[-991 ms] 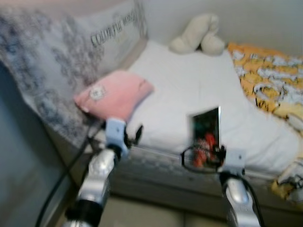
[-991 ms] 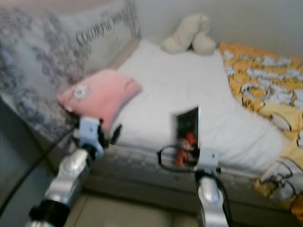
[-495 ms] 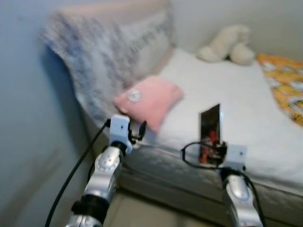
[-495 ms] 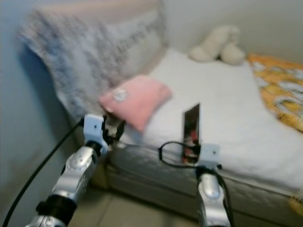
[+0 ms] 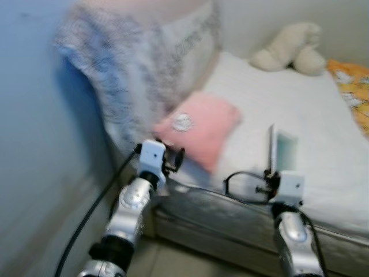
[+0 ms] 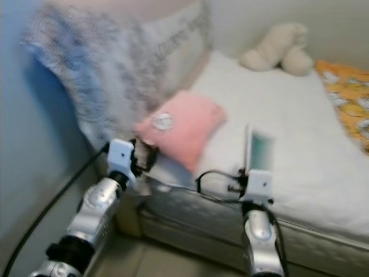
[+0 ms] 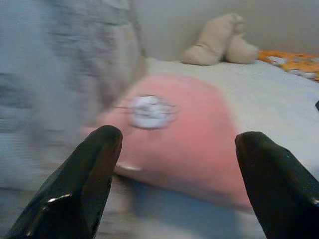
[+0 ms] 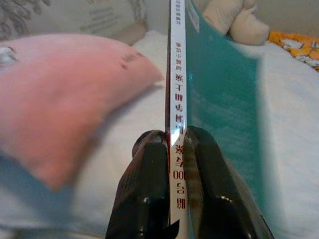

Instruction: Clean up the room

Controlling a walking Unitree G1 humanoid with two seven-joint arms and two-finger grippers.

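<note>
white bed [image 5: 323, 115], grey wall [image 5: 34, 144]

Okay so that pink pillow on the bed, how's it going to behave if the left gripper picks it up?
The pink pillow looks plump and soft, so it would probably squash and sag rather than hold shape. It likely weighs little. The left gripper is open toward it, so a deep pinch seems wiser.
</note>
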